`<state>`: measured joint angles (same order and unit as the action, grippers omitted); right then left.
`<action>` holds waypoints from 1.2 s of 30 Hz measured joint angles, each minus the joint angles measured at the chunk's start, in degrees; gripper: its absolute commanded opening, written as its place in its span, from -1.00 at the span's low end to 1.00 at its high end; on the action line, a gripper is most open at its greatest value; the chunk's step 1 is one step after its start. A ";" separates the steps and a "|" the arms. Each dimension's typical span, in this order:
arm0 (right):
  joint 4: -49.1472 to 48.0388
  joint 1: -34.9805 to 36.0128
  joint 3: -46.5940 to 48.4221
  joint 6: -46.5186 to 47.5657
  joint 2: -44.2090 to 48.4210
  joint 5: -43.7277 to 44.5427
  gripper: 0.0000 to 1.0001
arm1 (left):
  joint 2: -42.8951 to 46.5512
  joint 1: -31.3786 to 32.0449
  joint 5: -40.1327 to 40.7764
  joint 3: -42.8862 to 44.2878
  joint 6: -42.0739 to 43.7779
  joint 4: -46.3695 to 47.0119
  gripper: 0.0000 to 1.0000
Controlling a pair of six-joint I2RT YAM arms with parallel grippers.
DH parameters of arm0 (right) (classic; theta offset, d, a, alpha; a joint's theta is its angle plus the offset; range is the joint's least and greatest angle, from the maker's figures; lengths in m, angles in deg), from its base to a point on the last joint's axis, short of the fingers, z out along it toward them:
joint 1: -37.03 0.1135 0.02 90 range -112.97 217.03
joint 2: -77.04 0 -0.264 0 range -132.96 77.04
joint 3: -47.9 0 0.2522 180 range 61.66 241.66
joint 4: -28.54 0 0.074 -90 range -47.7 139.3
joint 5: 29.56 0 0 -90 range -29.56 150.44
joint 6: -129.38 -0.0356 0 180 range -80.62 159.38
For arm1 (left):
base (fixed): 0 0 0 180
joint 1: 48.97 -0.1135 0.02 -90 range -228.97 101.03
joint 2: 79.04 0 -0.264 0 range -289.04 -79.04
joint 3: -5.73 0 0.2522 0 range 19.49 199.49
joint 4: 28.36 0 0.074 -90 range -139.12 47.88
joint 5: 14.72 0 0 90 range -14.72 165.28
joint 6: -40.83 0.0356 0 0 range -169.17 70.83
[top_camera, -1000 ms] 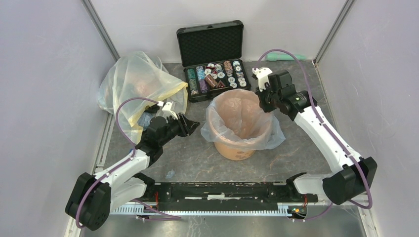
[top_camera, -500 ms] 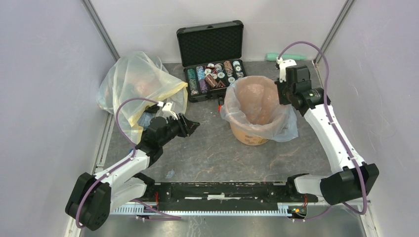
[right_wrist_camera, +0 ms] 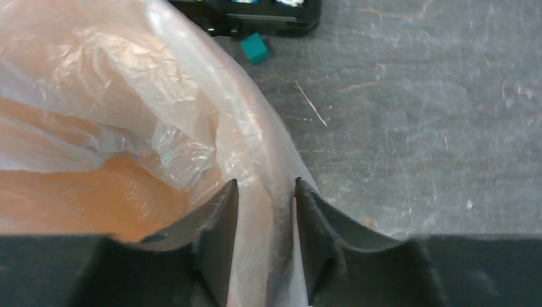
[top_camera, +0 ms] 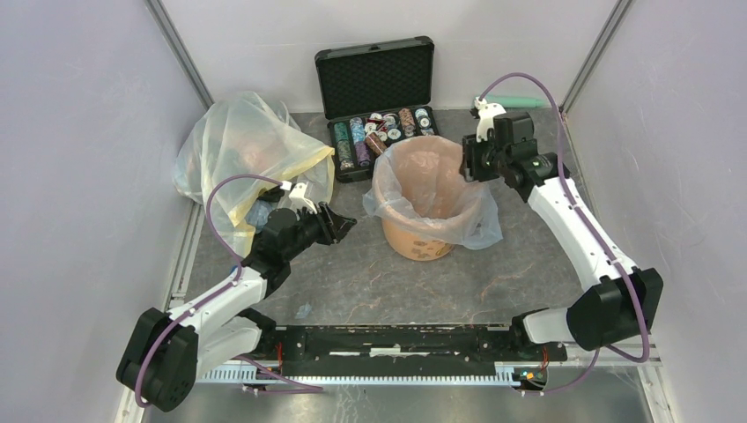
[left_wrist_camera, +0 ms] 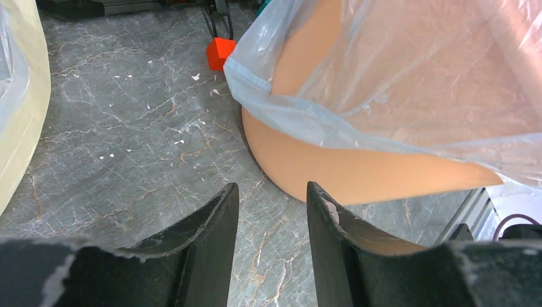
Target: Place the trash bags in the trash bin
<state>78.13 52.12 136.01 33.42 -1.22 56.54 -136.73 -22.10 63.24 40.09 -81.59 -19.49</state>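
The orange-tan trash bin (top_camera: 421, 248) stands mid-table, lined with the pale blue translucent trash bag (top_camera: 480, 231), whose edge is folded over the rim. My right gripper (top_camera: 471, 167) is at the bin's far right rim, its jaws opening around the rim and the bag (right_wrist_camera: 128, 70), one finger inside and one outside (right_wrist_camera: 265, 192). My left gripper (top_camera: 345, 225) is open and empty, low over the table left of the bin. In the left wrist view the bin's side (left_wrist_camera: 332, 166) and the bag (left_wrist_camera: 415, 77) lie just beyond my open gripper (left_wrist_camera: 271, 198).
An open black case (top_camera: 379, 97) of chips stands behind the bin. A large yellowish bag (top_camera: 247, 150) lies at the back left. A small orange cube (left_wrist_camera: 220, 52) and a teal cube (right_wrist_camera: 255, 48) lie near the case. A green object (top_camera: 511, 101) lies at the back right.
The right gripper carried the bin and bag back and to the right, then a little back to the left. The left arm has not moved.
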 measured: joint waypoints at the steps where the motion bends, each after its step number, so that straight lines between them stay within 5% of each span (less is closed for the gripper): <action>1: -0.42 0.39 0.00 -0.22 -0.11 -0.68 0.43 | 0.00 0.00 0.00 0.00 0.00 0.02 0.05; 3: -0.94 1.01 0.00 -0.55 -0.17 -1.57 0.74 | 0.00 0.00 0.02 -0.02 0.00 0.02 0.06; 7: -2.14 1.16 -0.57 -0.20 1.68 1.05 0.96 | 0.20 0.00 0.31 -0.28 0.00 0.04 0.06; 17: -17.49 0.92 -18.49 -0.31 29.00 23.02 0.96 | 2.36 0.00 2.16 -1.25 0.00 -0.02 0.09; 23: -22.88 -2.69 -30.27 -3.39 34.32 39.85 0.96 | 2.43 0.00 2.89 -1.29 0.00 -0.02 0.09; 31: -30.80 -13.73 -45.48 -6.08 30.27 33.97 0.96 | 2.43 0.00 3.08 -1.31 0.00 -0.02 0.09; 36: -41.22 -14.62 -55.45 -2.43 26.75 27.76 0.96 | 2.43 0.00 3.43 -1.46 0.02 0.00 0.09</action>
<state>36.91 37.50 80.56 31.00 25.53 84.30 -134.31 -22.10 66.68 38.62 -81.57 -19.49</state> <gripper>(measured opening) 0.979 0.543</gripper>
